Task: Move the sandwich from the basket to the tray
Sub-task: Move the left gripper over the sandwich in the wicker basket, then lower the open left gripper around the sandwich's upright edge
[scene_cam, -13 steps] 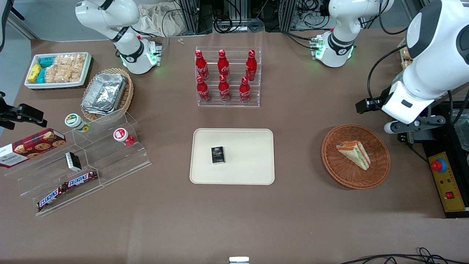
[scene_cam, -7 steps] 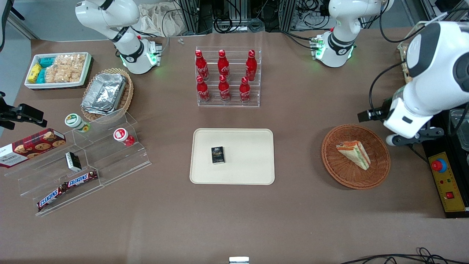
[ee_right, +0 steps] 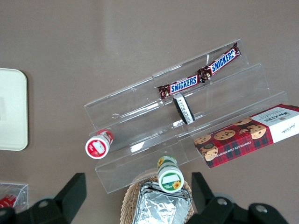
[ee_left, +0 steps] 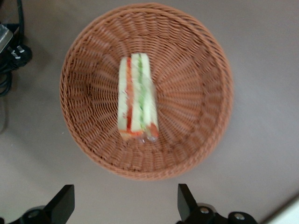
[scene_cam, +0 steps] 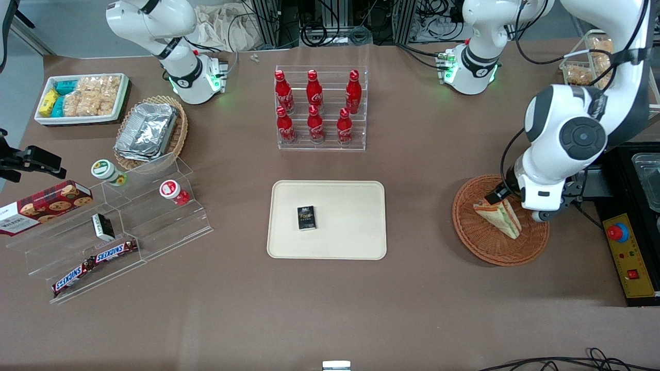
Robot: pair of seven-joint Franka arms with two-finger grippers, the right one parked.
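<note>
The sandwich (scene_cam: 499, 216) lies in the round reddish-brown basket (scene_cam: 490, 250), its green and orange-red filling showing along the cut edge. My left gripper (scene_cam: 536, 208) hangs above the basket. In the left wrist view the sandwich (ee_left: 137, 99) sits in the middle of the basket (ee_left: 196, 140). The gripper (ee_left: 125, 199) is open and empty, its fingers spread wide, well above the basket. The cream tray (scene_cam: 350, 226) lies flat at the table's middle, toward the parked arm from the basket.
A small black box (scene_cam: 306, 217) lies on the tray. A clear rack of red bottles (scene_cam: 319, 111) stands farther from the camera than the tray. A yellow control box with a red button (scene_cam: 626, 252) sits beside the basket. A stepped clear shelf (scene_cam: 118, 226) with snacks stands toward the parked arm's end.
My left gripper has come almost straight down, so it now hangs lower over the basket. The sandwich, basket and tray have not moved.
</note>
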